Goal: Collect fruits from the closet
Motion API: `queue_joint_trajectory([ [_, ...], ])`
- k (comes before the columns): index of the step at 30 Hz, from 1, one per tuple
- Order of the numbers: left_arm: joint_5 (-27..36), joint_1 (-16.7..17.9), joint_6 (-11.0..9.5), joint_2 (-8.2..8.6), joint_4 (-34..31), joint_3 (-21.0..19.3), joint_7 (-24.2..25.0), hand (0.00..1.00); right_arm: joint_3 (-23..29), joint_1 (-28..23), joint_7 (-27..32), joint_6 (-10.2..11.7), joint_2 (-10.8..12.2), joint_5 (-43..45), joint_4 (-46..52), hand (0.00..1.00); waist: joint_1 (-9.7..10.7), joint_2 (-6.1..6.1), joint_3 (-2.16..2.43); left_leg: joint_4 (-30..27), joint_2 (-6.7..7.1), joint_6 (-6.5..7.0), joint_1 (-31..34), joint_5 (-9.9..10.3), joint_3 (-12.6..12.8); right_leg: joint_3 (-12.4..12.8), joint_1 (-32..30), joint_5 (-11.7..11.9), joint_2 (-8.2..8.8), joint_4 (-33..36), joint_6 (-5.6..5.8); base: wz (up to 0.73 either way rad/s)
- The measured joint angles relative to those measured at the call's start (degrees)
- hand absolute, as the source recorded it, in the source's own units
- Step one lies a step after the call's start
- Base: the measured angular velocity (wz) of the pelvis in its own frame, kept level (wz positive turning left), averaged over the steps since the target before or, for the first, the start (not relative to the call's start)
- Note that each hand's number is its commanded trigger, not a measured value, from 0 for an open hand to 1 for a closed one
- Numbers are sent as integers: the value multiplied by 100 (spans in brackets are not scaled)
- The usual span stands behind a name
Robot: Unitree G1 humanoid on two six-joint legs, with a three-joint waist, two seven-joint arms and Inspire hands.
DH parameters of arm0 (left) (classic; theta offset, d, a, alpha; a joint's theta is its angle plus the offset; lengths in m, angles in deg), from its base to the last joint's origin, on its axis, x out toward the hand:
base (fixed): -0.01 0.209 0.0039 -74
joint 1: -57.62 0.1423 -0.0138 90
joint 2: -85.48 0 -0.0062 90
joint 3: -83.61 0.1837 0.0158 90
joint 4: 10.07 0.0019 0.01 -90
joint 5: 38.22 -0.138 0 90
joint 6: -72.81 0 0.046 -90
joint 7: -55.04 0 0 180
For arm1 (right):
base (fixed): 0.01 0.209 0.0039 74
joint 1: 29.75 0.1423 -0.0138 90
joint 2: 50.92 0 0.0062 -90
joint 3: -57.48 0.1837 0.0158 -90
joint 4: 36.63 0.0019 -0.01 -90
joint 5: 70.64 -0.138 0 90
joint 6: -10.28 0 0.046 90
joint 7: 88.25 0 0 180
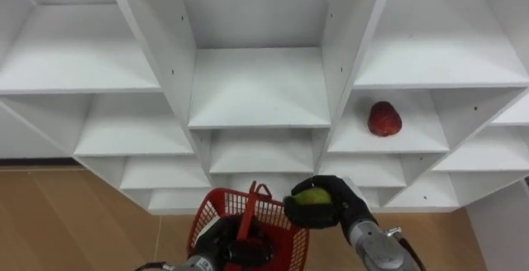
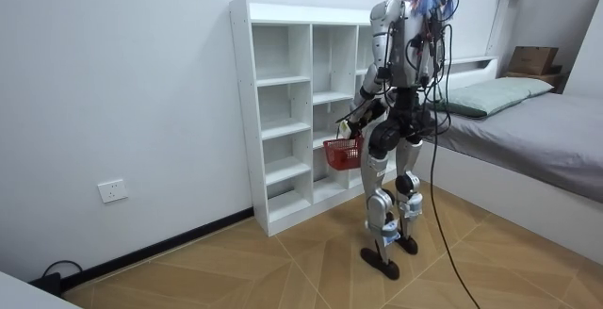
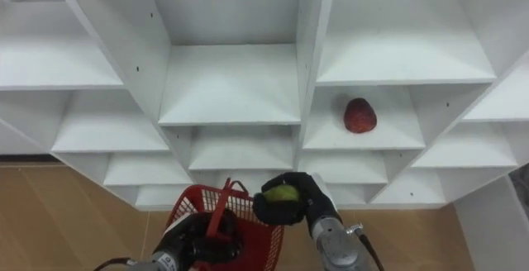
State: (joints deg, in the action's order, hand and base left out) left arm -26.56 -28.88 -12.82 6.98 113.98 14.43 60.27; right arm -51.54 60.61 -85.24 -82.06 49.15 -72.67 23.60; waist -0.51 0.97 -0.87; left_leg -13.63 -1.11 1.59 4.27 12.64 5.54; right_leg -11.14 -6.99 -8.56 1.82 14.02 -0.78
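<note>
A green fruit (image 1: 313, 197) (image 3: 282, 193) sits in my right hand (image 1: 335, 207) (image 3: 296, 201), whose fingers curl round it just above the right rim of the red basket (image 1: 283, 236) (image 3: 258, 240). My left hand (image 1: 225, 242) (image 3: 198, 236) is closed on the basket's red handle (image 1: 248, 216) (image 3: 216, 213) and holds the basket up before the shelves. A red fruit (image 1: 384, 119) (image 3: 359, 115) lies on a shelf in the second-from-right column of the white closet (image 1: 256, 89) (image 3: 231, 85) (image 2: 283, 111). In the room view I stand facing the closet with the basket (image 2: 341, 153) at waist height.
The closet's other compartments are bare. Wooden floor (image 1: 74, 221) runs below it. A bed (image 2: 528, 130) stands behind me at the room view's right, and a wall socket (image 2: 112, 191) sits low on the wall at its left.
</note>
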Motion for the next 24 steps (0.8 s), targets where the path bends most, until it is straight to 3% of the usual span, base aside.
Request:
queue_joint_trajectory([
  [6, -1, -80, -22, -4, -145, 181, 3, 100, -174, 150, 96, 54, 95, -14, -204, 100, -78, 72, -44, -88, 5, 1, 31, 3, 47, -12, -19, -47, 14, 85, -16, 1],
  [15, -3, -120, -26, -34, -262, 305, 46, 100, -461, 183, 42, 54, 106, -31, -378, 100, -148, 184, -30, -113, -8, -9, 134, -3, 50, -16, -159, -85, 42, 181, -57, 0],
  [24, 2, -128, -26, -23, -262, 305, 147, 100, -450, 188, 67, 106, 107, -230, -582, 100, -120, 162, -34, -113, 13, -7, 173, -4, 46, -92, -161, -106, 86, 181, -30, 4],
])
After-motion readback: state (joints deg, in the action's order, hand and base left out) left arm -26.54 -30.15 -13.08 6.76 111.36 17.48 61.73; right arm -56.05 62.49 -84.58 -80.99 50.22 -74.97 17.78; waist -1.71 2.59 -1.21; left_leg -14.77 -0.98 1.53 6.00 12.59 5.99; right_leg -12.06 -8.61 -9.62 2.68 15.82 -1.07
